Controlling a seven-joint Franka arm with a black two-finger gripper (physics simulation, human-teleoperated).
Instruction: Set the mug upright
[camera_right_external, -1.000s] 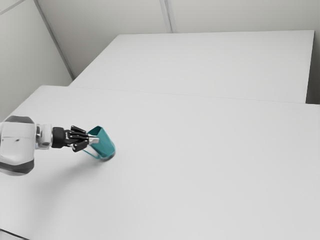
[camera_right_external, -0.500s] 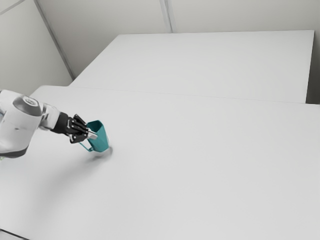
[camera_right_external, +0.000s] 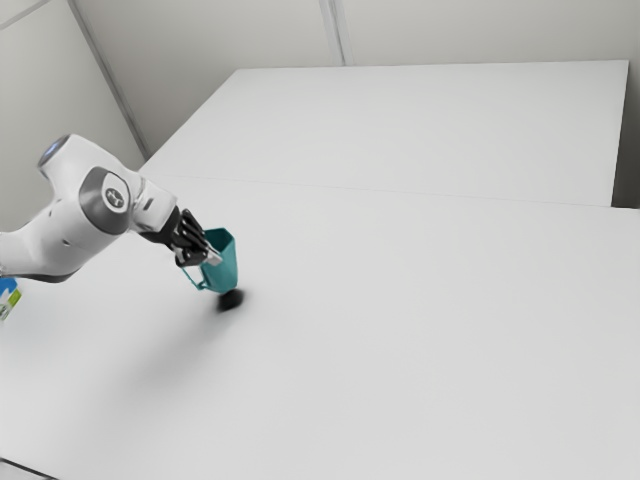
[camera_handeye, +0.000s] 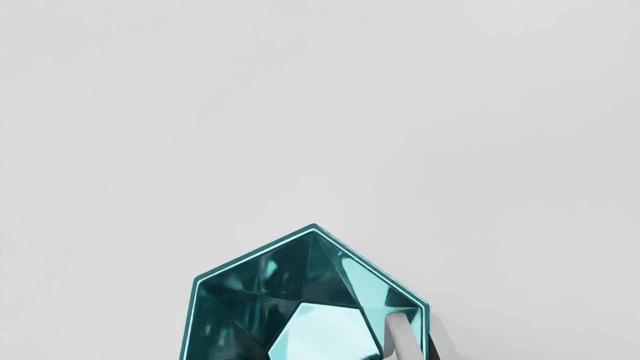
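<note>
Pale walls (camera_right_external: 450, 30) stand at the far side of the white tabletop (camera_right_external: 420, 330). We locate the teal mug (camera_right_external: 226, 272) toward the exterior view's left, at the end of the arm (camera_right_external: 85, 210). Our jaws pinch its wall near the rim: one jaw inside the mouth, one outside. The mouth faces up with a slight tilt; the base appears just clear of the tabletop, near its dark shadow (camera_right_external: 231, 299). For a sound placement, we level the base, lower slowly and release only after full, flat contact. We judge the off-centre grip prone to swing; early release may tip the mug toward one edge.
</note>
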